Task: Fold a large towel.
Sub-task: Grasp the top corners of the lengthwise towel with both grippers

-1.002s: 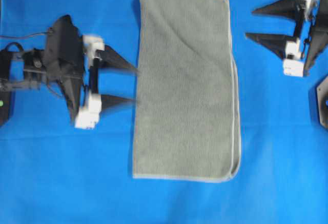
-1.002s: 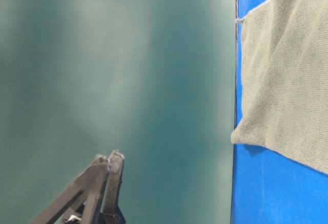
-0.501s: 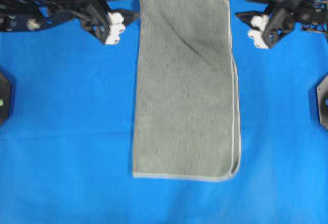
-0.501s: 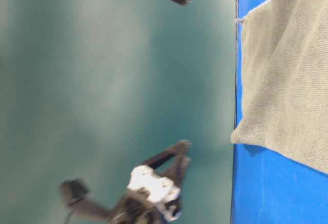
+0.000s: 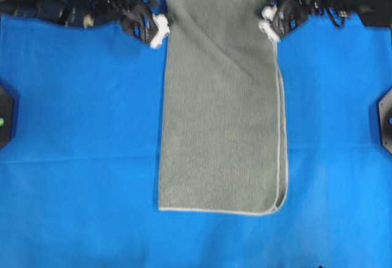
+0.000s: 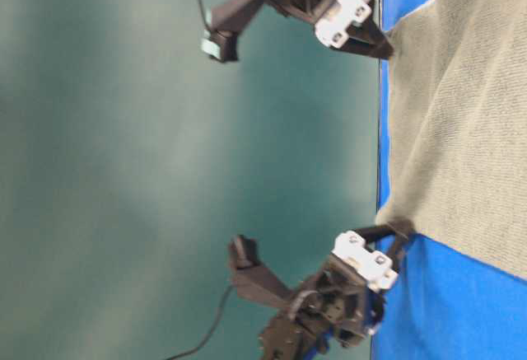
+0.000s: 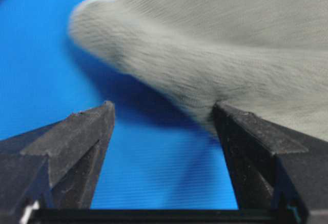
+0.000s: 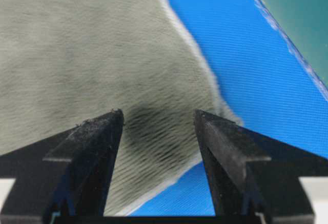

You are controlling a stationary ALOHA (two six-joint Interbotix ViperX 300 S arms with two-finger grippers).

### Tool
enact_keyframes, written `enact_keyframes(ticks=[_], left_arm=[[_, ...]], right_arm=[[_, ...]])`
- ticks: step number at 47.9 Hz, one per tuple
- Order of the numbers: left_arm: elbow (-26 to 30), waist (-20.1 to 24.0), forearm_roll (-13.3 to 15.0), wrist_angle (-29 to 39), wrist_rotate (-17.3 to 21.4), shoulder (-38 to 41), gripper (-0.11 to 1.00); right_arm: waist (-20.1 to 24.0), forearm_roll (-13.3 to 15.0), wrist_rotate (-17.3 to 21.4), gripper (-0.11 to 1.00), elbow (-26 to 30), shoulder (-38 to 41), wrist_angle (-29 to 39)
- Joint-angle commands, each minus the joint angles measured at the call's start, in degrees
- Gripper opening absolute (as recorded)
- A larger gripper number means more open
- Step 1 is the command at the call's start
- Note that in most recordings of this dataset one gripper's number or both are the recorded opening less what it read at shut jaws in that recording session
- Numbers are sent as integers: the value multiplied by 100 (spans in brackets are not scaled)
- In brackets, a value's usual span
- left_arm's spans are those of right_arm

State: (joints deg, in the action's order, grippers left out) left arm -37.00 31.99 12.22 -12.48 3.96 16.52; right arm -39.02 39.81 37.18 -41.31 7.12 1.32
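Towel (image 5: 223, 102) lies flat, lengthwise on blue sheet (image 5: 79, 127). Step: reaching for its far corners. Left gripper (image 7: 163, 116) jaws apart at far-left corner; right gripper (image 8: 158, 119) jaws apart over far-right corner. Next, likely: close on both corners, lift.

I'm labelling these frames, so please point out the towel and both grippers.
towel (image 5: 223, 102): overhead view, middle of the cloth.
left gripper (image 7: 164, 119): left wrist view, gap between open fingertips.
right gripper (image 8: 159, 116): right wrist view, gap between open fingertips.

A flat bright blue sheet (image 5: 79, 127) covers the work surface. The long grey-green terry towel (image 5: 222, 108) lies flat on it, folded lengthwise.
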Motion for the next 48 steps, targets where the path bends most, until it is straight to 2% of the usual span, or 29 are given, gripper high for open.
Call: enact_keyframes(ticks=[1, 11, 16, 19, 27, 29, 39, 48], left_arm=[[114, 44, 0, -167, -18, 53, 72], [299, 53, 0, -369, -18, 281, 71], [439, 53, 0, -343, 9, 378, 64], [475, 53, -18, -308, 35, 404, 52], [483, 18, -44, -220, 53, 387, 9], [466, 18, -44, -185, 53, 378, 4], [404, 18, -44, 105, 70, 9, 4], [404, -18, -44, 167, 360, -642, 4]], right_arm=[[-123, 62, -18, 61, 193, 114, -35], [-475, 211, -26, 60, 334, 431, -35], [-483, 264, -79, 58, 308, 501, -35], [-466, 299, -123, 52, 255, 492, -53], [-466, 308, -211, 9, 202, 422, -26], [-466, 308, -237, 5, 202, 369, -9], [-475, 308, -255, 5, 237, -158, 62], [-475, 308, -255, 5, 202, -642, 123]])
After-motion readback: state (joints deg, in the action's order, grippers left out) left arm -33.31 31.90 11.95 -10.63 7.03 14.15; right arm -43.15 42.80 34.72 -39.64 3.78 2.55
